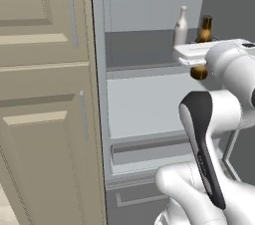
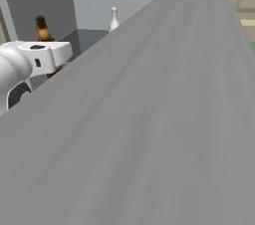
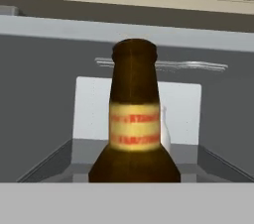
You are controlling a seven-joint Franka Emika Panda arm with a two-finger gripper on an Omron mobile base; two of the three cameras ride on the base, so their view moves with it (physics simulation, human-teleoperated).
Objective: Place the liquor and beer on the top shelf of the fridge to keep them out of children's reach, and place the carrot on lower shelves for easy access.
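Note:
The fridge [image 1: 149,0] stands open. On its dark top shelf [image 1: 139,52], towards the back, stands the pale liquor [image 1: 181,27] bottle, also seen from the other side as liquor [image 2: 114,20]. My gripper [image 1: 198,56] holds the brown beer [image 1: 204,27] around its middle, upright, just in front of the top shelf, right of the liquor. The beer's base hangs below my hand. Close up, the beer [image 3: 135,119] shows its neck and yellow label. From the right, my gripper [image 2: 44,58] covers the body of the beer [image 2: 42,29]. A pale lower shelf [image 1: 144,109] lies beneath. The carrot is out of view.
Beige panelled cabinets [image 1: 45,94] stand directly left of the fridge. A grey drawer [image 1: 149,152] sits under the lower shelf. The broad grey fridge door [image 2: 159,119] stands close on the right and blocks most of the right base view.

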